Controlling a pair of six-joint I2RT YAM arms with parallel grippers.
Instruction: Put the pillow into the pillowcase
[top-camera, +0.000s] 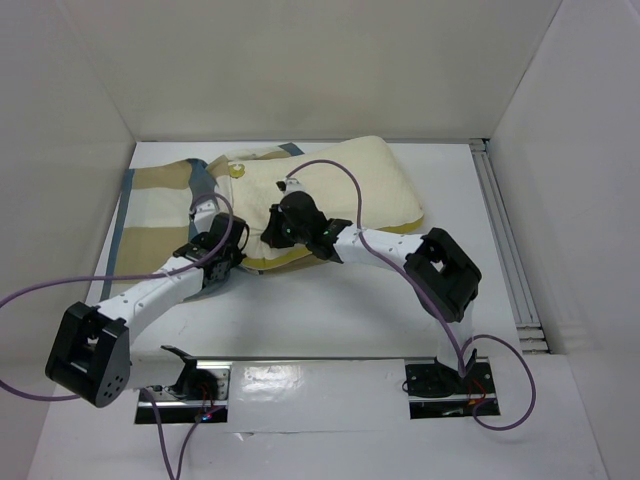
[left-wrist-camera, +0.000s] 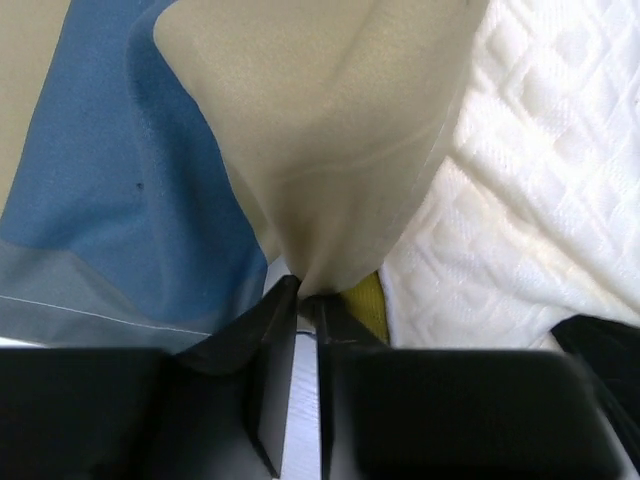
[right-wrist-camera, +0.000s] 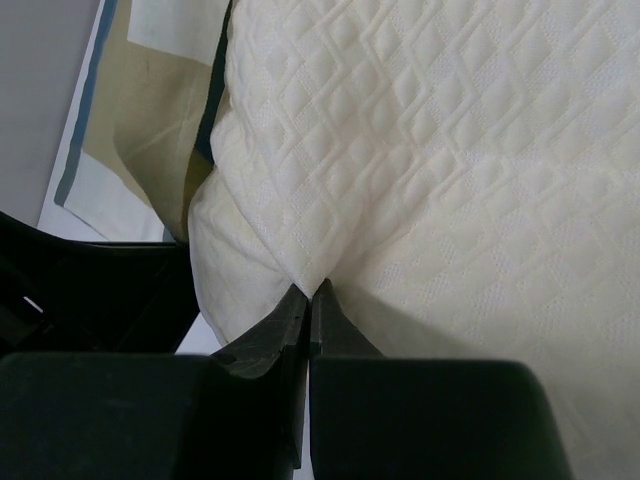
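Clenched left jaws pinch the pillowcase (left-wrist-camera: 330, 150) beside the pillow (left-wrist-camera: 540, 180), whose edge the right jaws grip tight.

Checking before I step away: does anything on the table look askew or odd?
Nothing spilled or damaged. The pillow lies slanted, and the pillowcase beside it is bunched where the left claw pinches it.

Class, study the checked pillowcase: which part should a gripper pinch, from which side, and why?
Pinch the pillowcase at the loose top layer of its edge beside the pillow, coming in low from the near side. Most of it lies flat on the table; at that edge the fabric lifts into a graspable fold, where the left gripper pinches it.
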